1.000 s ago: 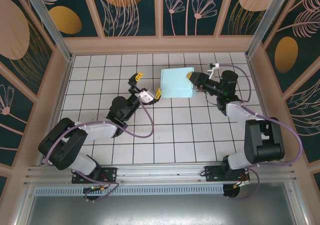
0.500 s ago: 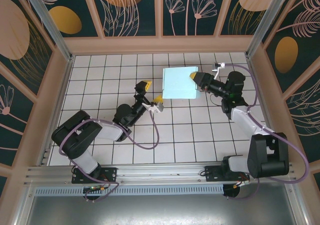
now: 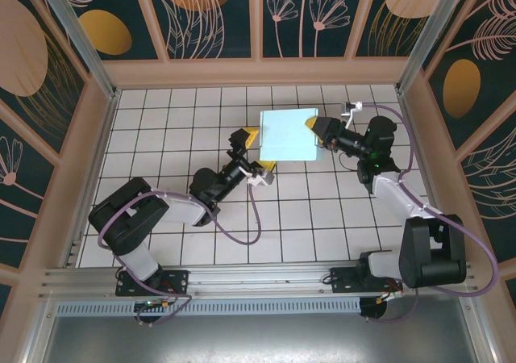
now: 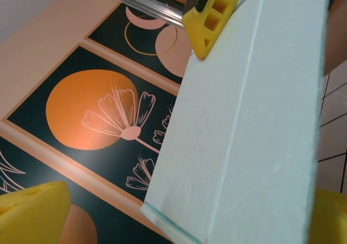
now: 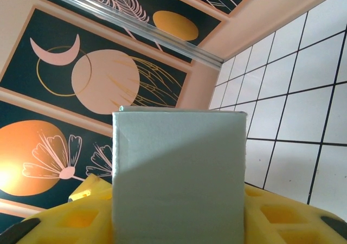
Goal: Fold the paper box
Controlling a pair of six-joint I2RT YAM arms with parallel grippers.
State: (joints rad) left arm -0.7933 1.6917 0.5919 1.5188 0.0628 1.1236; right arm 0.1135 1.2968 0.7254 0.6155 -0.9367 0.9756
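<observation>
Well, one box (image 3: 289, 135) is on show, pale blue and made of thin card. Two arms (image 3: 161, 210) work at it. Each arm has one gripper with two yellow fingers.

The box is toward the back of the white tiled floor (image 3: 161, 121), about in the middle from side to side. It looks shut all round, like a flat block, so I cannot tell if anything is inside. I cannot tell if its bottom touches the floor.

The right gripper (image 3: 313, 127) pinches the right side of the box. From the right wrist, the box (image 5: 179, 168) stands tight between the two yellow fingers (image 5: 81, 217), one on each side. So this gripper is closed on the box.

The left gripper (image 3: 258, 152) is wide open and holds nothing. It is at the left side of the box. One finger is up against the left edge and the other is just beside the near left corner. From the left wrist, the box (image 4: 244, 119) is very close, and its low corner pokes in between the gripper's own fingers (image 4: 32, 211). One yellow finger (image 4: 214, 16) of the other arm shows at the top edge of the box.

Two purple cables (image 3: 257, 222) loop along the arms. Walls (image 3: 210, 16) with orange and pink flower pictures stand round the floor. A metal rail (image 3: 258, 282) runs along the near edge.
</observation>
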